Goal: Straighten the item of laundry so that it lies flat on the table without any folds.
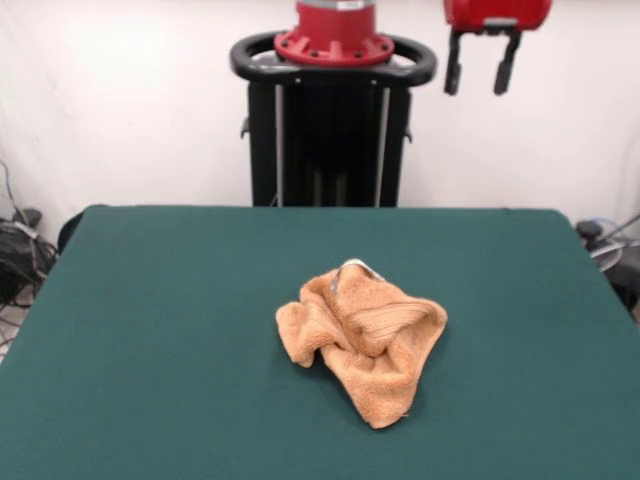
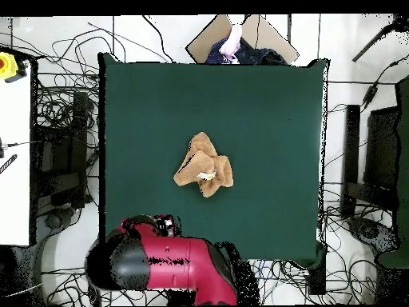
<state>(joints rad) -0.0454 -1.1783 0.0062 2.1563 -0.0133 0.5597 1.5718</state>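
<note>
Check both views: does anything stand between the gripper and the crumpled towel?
Nothing visible does. The gripper hangs open, high above the table's far edge, and only bare green cloth surrounds the towel.

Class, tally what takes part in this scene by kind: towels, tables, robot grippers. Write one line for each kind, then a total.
Towels: 1, the crumpled orange-tan towel near the table's middle
Tables: 1, the green table
Grippers: 1, the gripper, open and raised clear of the towel
Total: 3
</note>
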